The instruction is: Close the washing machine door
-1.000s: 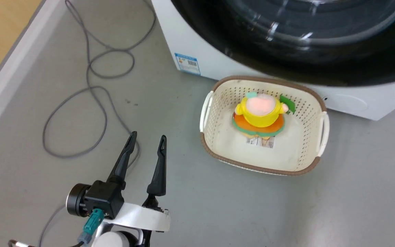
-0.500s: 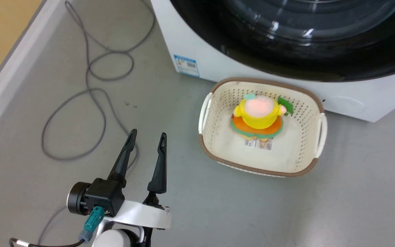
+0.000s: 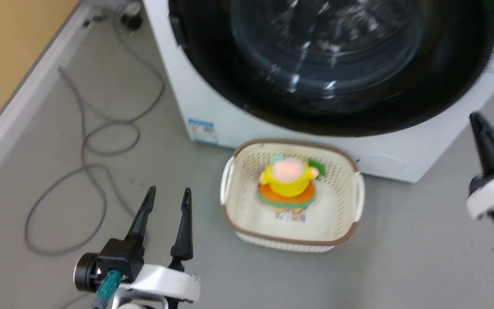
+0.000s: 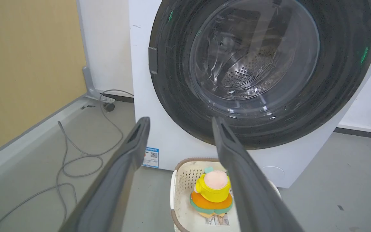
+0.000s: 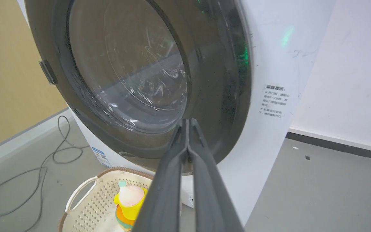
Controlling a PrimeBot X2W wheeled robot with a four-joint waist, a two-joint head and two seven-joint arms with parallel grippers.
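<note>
Washing machine (image 3: 200, 103), white, stands on floor at back. Washing machine door (image 4: 172, 96) lies flush on its front, looks shut. Cream basket (image 3: 247, 234) just in front of the machine, w/ yellow toy (image 3: 287, 182) inside. Grey cable (image 3: 86, 171) loops on floor at left. Left gripper (image 3: 168, 192) over floor, jaws spread, empty. Right gripper (image 5: 187, 124) off machine's right corner, jaws pressed together, empty.

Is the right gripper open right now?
No, the right gripper has its two fingers pressed together at the tips, with nothing between them.
</note>
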